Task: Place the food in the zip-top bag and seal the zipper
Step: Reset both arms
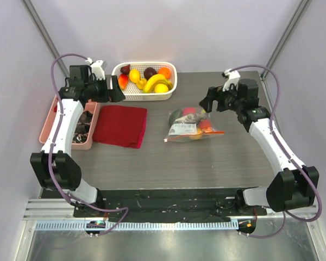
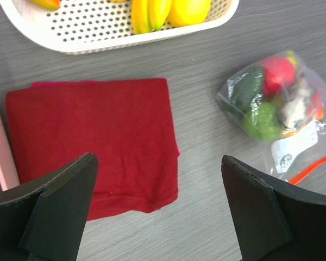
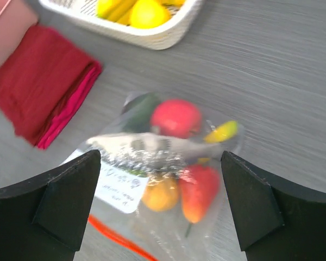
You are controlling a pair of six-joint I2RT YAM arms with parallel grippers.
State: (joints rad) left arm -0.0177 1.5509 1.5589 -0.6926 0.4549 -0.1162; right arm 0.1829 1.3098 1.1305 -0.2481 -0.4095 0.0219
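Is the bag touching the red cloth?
Apart. The left wrist view shows bare table between the cloth and the bag.

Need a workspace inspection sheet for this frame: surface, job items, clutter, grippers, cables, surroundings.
Surface: dark grey wood-grain table.
Job's things: zip-top bag lies mid-table with food inside; zipper runs along its near edge, seal cannot be told; bananas and other pieces sit in the white basket.
Clutter: folded red cloth; pink bin with dark items.
Grippers: left gripper open, empty; right gripper open, empty, over the bag.
Cables: purple cable on each arm, away from the bag.
Surroundings: pale walls, metal frame posts.
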